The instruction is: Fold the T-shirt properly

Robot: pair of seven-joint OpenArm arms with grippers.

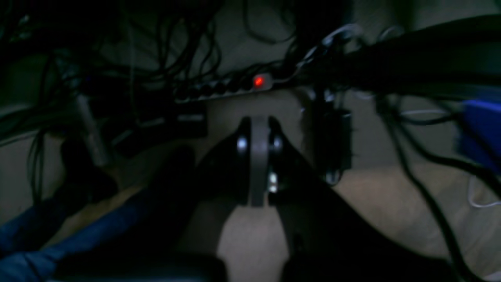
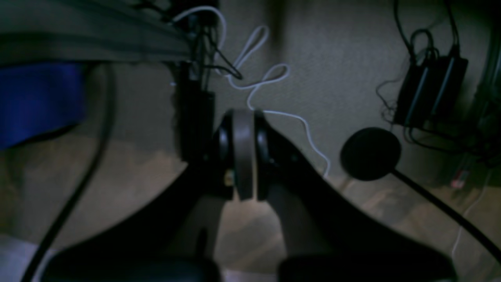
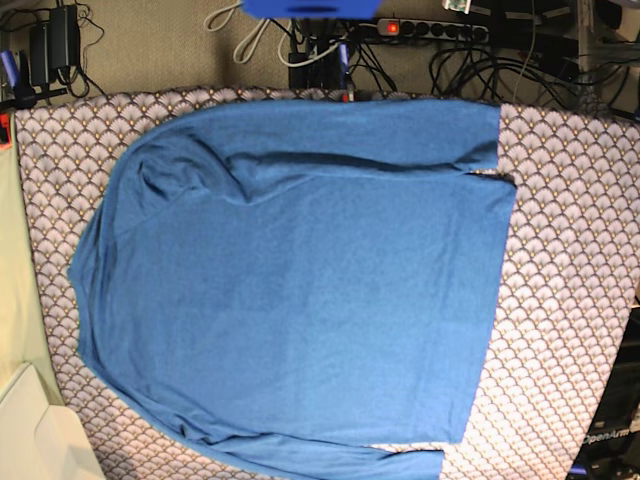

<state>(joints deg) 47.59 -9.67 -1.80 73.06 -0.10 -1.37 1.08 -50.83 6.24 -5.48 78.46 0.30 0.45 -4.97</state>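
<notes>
Base view shows the T-shirt [image 3: 300, 280] spread nearly flat over a scallop-patterned table cover [image 3: 570, 250], its hem edge toward 3 o'clock and its shoulder end toward 9 o'clock, with one long sleeve folded in along the 12 o'clock side and another along the 6 o'clock edge. A power strip with a red light [image 3: 425, 29] lies on the floor at 12 o'clock among tangled cables; neither arm reaches over the cloth. Left wrist view is dark and blurred: the left gripper [image 1: 258, 131] hangs over the floor with its fingers pressed together on nothing, the lit power strip [image 1: 227, 87] just beyond at 12 o'clock, and blue fabric at 8 o'clock. Right wrist view is equally dim: the right gripper [image 2: 243, 117] has its fingers closed and empty, with a white cable [image 2: 270, 94] looping at 12 o'clock and black power adapters [image 2: 430, 92] at 2 o'clock.
</notes>
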